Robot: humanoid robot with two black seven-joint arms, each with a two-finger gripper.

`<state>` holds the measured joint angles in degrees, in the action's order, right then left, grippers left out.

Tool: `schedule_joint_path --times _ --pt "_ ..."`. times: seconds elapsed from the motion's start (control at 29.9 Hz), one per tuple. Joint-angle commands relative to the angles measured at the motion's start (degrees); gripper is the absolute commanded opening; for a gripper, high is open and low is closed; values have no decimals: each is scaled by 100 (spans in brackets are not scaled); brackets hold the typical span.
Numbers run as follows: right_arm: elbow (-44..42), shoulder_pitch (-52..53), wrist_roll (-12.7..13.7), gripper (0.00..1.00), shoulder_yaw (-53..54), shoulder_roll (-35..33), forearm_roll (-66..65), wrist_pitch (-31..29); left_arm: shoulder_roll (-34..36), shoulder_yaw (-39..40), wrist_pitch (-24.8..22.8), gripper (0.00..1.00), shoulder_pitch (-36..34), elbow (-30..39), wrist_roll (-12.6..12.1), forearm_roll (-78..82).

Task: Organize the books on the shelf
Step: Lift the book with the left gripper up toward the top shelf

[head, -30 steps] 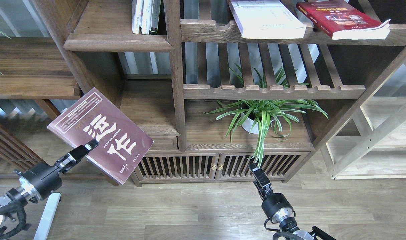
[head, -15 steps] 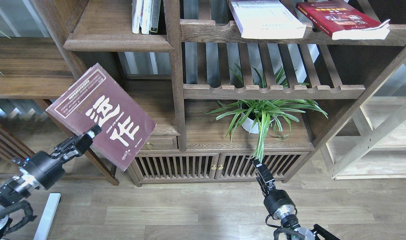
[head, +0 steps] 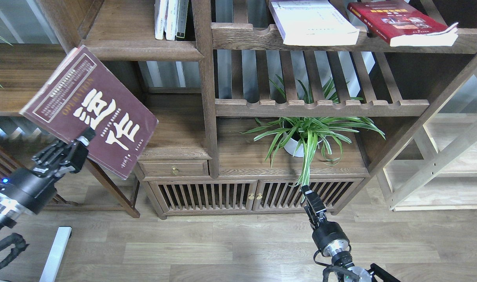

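Note:
My left gripper (head: 83, 143) is shut on the lower edge of the maroon book (head: 90, 110), with white Chinese characters and gold "OPERATION". It holds the book tilted in the air, in front of and below the solid dark-brown shelf (head: 138, 50) at the upper left. The thick white book (head: 311, 21) and the red book (head: 401, 21) lie flat on the slatted rack (head: 418, 45) at the upper right. My right gripper (head: 312, 200) is low in front of the cabinet doors; its fingers look closed together and hold nothing.
Several thin books (head: 171, 18) stand upright on the solid shelf against the post (head: 207, 86). A potted spider plant (head: 307, 135) sits on the cabinet top. A drawer (head: 175, 169) and slatted doors (head: 230, 196) are below. A side table (head: 27, 78) stands at left.
My left gripper has lifted the maroon book up and to the left, toward the solid shelf. My right gripper has barely moved.

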<state>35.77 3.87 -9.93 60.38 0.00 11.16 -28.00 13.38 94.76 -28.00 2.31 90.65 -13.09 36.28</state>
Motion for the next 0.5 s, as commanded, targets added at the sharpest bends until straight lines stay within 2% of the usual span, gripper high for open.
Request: schedule_joint_path --times 0.0,0.17,0.47 --pt "0 0 0 99 0 0 0 0 -99 156 0 3 50 163 -123 46" --pt "0 0 0 99 0 0 0 0 -143 412 0 3 85 216 -492 72" --pt "0 0 0 99 9 0 -8 0 -72 649 0 3 -29 313 -1327 72"
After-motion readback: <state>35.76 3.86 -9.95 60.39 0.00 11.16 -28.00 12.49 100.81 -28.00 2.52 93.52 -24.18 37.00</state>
